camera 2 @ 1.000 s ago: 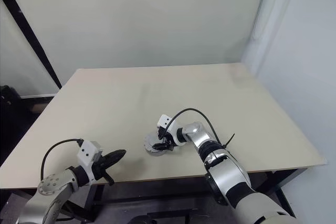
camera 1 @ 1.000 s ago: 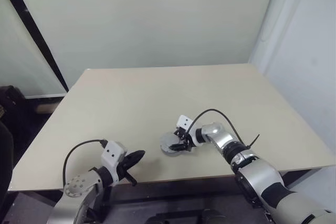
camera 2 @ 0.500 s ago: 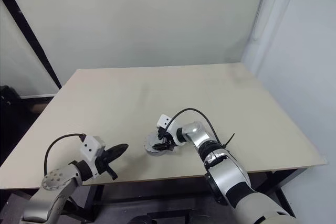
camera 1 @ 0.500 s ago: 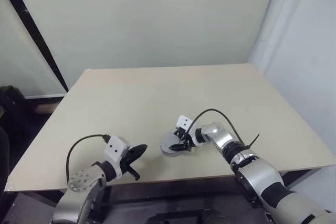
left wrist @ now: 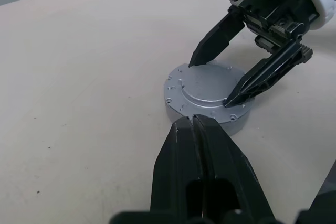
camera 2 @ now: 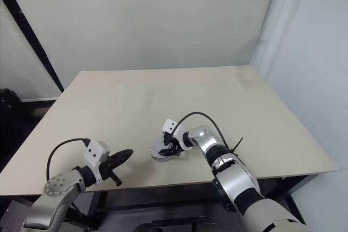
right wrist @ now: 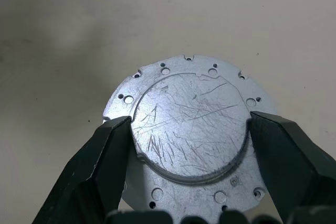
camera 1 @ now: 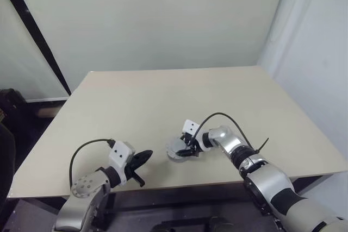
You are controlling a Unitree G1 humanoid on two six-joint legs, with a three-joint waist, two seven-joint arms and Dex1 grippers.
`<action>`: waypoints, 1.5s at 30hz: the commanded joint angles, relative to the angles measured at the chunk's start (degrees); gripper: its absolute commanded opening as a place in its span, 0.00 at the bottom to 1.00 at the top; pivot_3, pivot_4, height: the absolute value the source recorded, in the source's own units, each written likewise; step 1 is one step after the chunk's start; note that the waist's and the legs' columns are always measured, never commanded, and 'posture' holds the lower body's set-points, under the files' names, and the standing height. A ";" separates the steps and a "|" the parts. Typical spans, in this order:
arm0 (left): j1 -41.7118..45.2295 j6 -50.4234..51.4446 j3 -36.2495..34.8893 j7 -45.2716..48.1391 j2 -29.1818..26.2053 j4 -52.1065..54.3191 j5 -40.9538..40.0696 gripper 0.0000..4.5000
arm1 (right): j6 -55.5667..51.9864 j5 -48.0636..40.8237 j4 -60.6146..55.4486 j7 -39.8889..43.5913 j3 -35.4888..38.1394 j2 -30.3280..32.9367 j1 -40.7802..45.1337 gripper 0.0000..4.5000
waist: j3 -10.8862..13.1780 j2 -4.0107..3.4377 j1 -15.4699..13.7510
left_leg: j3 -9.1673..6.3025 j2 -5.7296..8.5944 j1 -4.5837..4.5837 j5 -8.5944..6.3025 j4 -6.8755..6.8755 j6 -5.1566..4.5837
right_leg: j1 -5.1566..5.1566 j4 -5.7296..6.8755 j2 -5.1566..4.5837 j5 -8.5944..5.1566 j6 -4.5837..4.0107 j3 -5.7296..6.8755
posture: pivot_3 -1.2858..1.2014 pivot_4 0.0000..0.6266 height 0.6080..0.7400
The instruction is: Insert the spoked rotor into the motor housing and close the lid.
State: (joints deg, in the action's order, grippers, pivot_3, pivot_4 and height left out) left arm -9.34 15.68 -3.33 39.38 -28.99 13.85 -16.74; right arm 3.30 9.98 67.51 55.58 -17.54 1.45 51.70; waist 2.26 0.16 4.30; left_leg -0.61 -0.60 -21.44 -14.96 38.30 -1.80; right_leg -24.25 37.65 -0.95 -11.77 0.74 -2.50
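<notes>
Right wrist view looks down on a round silver metal disc with a scratched raised centre and small holes around its flange (right wrist: pixel 189 140), lying flat on the beige surface (right wrist: pixel 273 30). The right end effector (left wrist: pixel 231 80) is spread wide, one black fingertip (right wrist: pixel 113 150) on each side of the raised centre. The left end effector (left wrist: pixel 191 124), fingers pressed together and pinching nothing, hovers just beside the disc's rim.
</notes>
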 commanded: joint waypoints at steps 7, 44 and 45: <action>4.50 -2.55 0.63 -2.27 1.21 -2.17 2.39 0.00 | 0.68 2.40 1.08 0.47 -1.06 1.09 1.22 0.74 | 0.00 -0.01 -0.05 | 0.00 0.03 0.01 0.00 0.00 0.00 | 0.04 -0.01 -0.02 0.00 0.00 0.00 | 0.52 0.00 1.00; 16.82 -14.27 11.91 -6.86 11.74 -30.00 14.90 0.00 | -2.15 2.15 -1.46 0.38 -1.17 1.82 -0.96 0.74 | -0.07 -0.06 -0.28 | -0.04 0.08 0.12 0.01 0.04 -0.02 | 0.20 -0.01 -0.02 0.01 0.02 0.01 | 0.52 0.00 1.00; 17.03 -14.08 12.04 -6.89 12.02 -30.57 14.97 0.00 | -2.19 2.15 -1.50 0.41 -1.19 1.85 -0.99 0.74 | -0.07 -0.07 -0.29 | -0.03 0.09 0.17 0.01 0.04 -0.02 | 0.27 -0.01 -0.02 0.01 0.02 0.02 | 0.52 0.00 1.00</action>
State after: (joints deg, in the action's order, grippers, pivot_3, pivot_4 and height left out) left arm 6.88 1.90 7.94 32.42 -17.15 -16.00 -2.72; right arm 2.03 10.96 66.01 55.64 -18.24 1.95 51.16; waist 2.19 0.09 4.01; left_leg -0.64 -0.51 -21.19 -14.95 38.34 -1.82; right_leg -23.91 37.63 -0.98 -11.76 0.76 -2.49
